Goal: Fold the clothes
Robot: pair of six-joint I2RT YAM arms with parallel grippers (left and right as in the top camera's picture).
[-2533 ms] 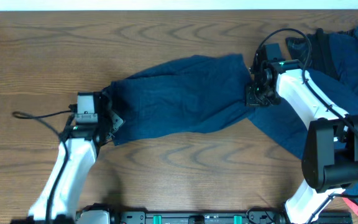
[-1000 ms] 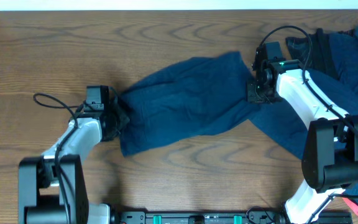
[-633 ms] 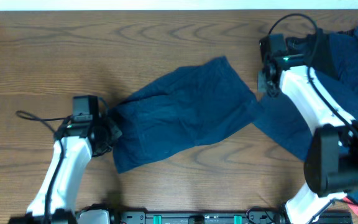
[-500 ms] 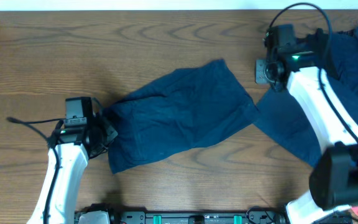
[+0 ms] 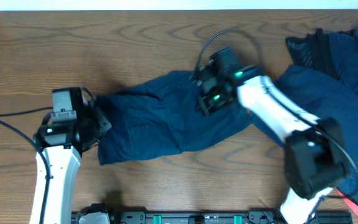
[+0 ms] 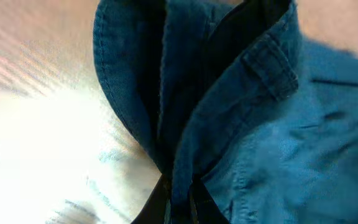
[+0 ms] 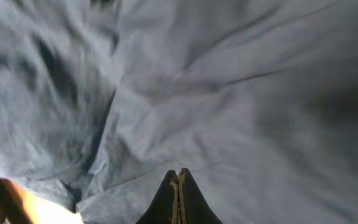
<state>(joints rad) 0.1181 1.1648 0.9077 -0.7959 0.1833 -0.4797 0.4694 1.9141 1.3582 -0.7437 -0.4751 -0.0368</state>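
Since half a second ago, my right pincer (image 5: 205, 102) has swung left from beyond the far-right corner of the navy garment (image 5: 157, 121) to above its middle. At left, my left pincer (image 5: 97, 122) is clamped on the garment's bunched left edge. The garment lies wrinkled across the middle of the counter (image 5: 166, 31). My right pincer's fingers are pressed together over the cloth; whether fabric is pinched between them I cannot tell. A pile of clothes (image 5: 347, 56) lies at far right.
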